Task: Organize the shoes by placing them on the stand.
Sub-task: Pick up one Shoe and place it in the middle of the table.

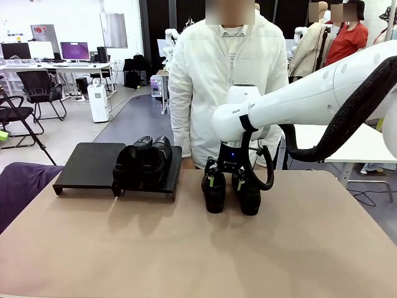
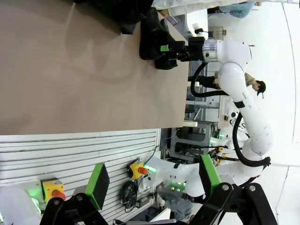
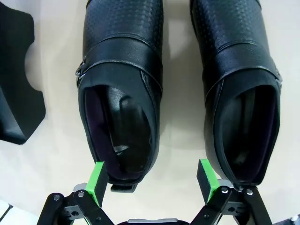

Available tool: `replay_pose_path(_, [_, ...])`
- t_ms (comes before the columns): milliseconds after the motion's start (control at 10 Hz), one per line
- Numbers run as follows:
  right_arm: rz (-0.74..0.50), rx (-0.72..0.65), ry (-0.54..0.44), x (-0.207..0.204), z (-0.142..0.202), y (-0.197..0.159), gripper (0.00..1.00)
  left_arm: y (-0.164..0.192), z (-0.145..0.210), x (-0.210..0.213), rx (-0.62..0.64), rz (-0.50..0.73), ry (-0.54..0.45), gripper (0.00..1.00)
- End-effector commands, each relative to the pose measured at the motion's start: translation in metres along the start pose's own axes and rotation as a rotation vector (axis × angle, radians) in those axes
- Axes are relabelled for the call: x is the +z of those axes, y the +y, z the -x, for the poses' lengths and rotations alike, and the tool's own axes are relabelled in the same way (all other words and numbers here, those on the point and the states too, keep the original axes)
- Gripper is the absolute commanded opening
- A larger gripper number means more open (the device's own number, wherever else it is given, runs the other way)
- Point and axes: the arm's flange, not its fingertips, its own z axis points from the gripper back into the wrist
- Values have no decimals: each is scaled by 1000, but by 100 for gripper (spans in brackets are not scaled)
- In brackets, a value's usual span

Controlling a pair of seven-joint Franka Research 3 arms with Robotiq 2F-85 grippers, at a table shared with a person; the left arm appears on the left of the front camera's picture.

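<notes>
On the tabletop just beside the stand (image 1: 90, 162), the loose shoes (image 1: 214, 189) are sitting side by side with their heel openings facing the robot. The shelved shoes (image 1: 144, 162) are occupying the stand section next to them. The right gripper (image 3: 152, 183) is hovering over the loose heels, jaws spread wide and pinching nothing. One pad is hanging over a heel opening; the other is sitting just beside the neighbouring shoe's rim. Closing here is likely risking a snag on that neighbour, or soft leather folding and slipping out. Carrying a shoe to the bare farther section is probably risking a knock against the shelved pair. A person (image 1: 229, 93) is standing close behind. The left gripper (image 2: 153, 183) is waiting well apart, jaws spread, gripping nothing.
</notes>
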Motion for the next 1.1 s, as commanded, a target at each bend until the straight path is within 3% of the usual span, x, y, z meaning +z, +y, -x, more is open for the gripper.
replay_pose_path(0, [-20,-43,6,-4,-9,9,100,-1,0,1,-7,21,3,100])
replay_pose_path(200, [-70,-55,26,-13,-15,10,100,-1,0,1,-7,21,3,100])
replay_pose_path(300, [-58,-52,14,-15,-17,9,82,-1,0,1,-7,21,3,100])
replay_pose_path(400, [-60,-49,25,-17,-18,9,22,-1,0,1,-7,21,3,100])
replay_pose_path(500, [-67,-58,28,-18,-19,8,0,-1,0,1,-7,21,3,100])
replay_pose_path(1000, [-76,-67,36,-19,-21,4,0,-1,0,1,-7,21,3,100])
